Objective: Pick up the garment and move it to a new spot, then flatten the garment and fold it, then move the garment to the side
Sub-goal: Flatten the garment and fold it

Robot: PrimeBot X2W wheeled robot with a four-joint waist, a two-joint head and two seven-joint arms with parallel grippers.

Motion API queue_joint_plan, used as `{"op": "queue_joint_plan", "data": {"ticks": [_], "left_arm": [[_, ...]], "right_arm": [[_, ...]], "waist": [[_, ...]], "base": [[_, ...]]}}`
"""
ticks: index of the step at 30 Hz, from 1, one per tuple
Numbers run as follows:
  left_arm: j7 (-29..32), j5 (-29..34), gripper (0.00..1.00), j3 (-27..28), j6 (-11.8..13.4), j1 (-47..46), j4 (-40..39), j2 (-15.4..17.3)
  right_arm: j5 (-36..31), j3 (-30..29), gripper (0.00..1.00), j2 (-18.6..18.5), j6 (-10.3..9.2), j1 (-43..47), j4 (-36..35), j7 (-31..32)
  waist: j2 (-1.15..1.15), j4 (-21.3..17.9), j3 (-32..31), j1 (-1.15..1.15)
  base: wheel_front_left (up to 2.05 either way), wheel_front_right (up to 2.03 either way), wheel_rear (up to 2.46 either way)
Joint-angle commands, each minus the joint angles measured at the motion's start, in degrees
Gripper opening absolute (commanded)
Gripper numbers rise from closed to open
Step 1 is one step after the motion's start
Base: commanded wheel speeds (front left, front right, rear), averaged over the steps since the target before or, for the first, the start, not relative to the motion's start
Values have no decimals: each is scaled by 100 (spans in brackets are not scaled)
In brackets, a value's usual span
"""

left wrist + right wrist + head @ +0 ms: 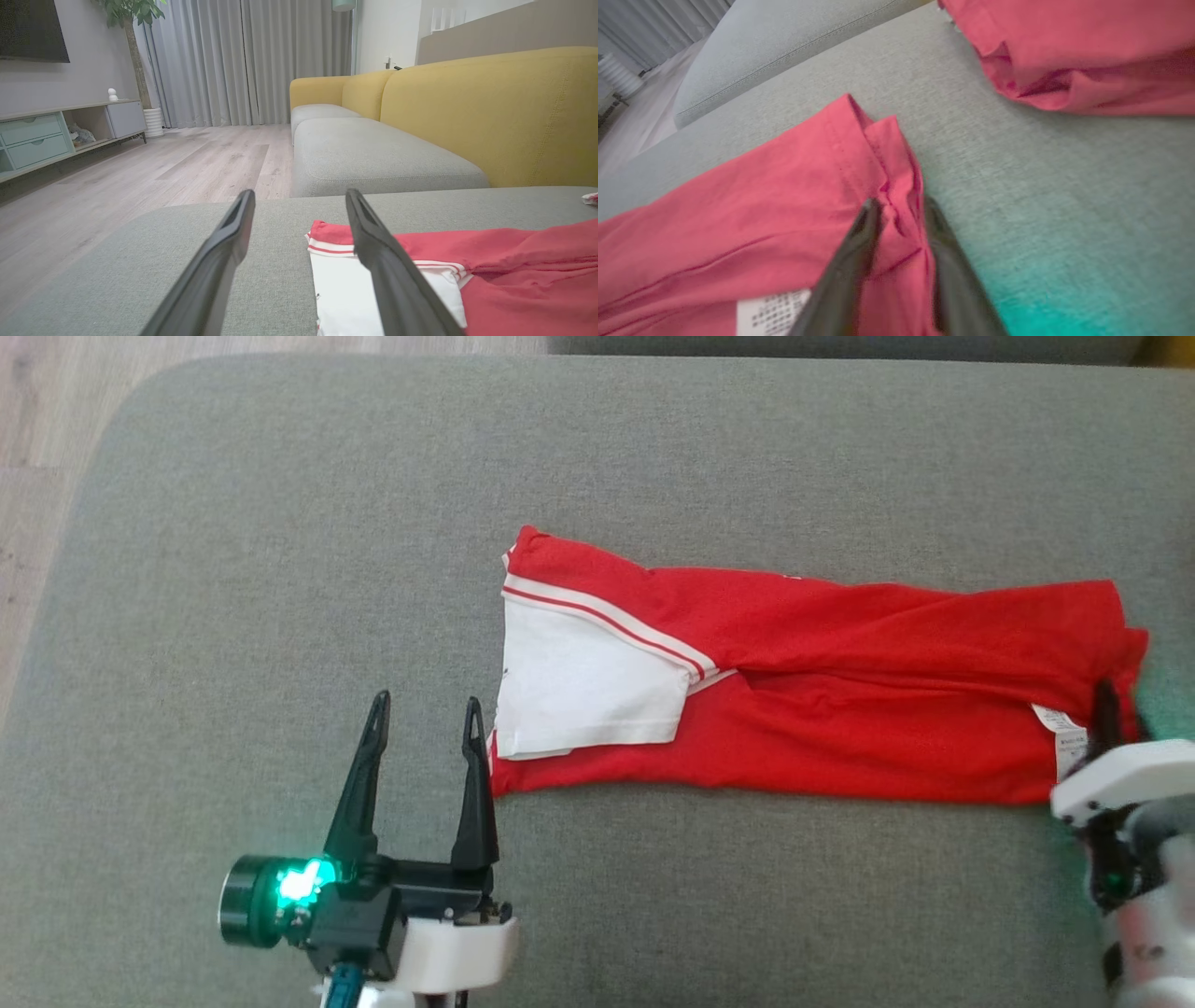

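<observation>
Red shirt lies across a grey seat cushion, folded into a long band that runs from the middle of the cushion to its right side. A second piece of red cloth sits bunched on the same cushion beyond the shirt's right end, apart from it. Behind stand a yellow sofa back, another grey seat, pale wood floor, grey curtains and a low media cabinet.

The shirt's left end carries a white sleeve edged with red and white stripes, laid flat on top. A white care label shows near the right hem, and long creases run the length of the band.

The left gripper stands spread wide just beside the near left corner, one finger at the cloth's edge. The right gripper is closing around a raised ridge of the right hem.
</observation>
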Motion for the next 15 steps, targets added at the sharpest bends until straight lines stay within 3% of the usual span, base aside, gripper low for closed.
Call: {"op": "queue_joint_plan", "data": {"ticks": [1, 7, 15], "left_arm": [[-29, 80, 100, 280, -68, -47, -146, -55], [-29, 223, 100, 555, -387, 73, -67, -223], [-29, 419, 100, 834, -686, 214, 47, -315]], "right_arm": [[-74, 212, 0, 133, 40, 78, -91, 109], [-178, 174, 0, -97, 40, 179, -562, 10], [-219, -38, 0, -1094, 40, 182, -1671, 710]], "waist": [[0, -18, -29, 0], [0, -120, -169, 0], [0, -391, -333, 0]], "base": [[0, 0, 0], [0, 0, 0], [0, 0, 0]]}}
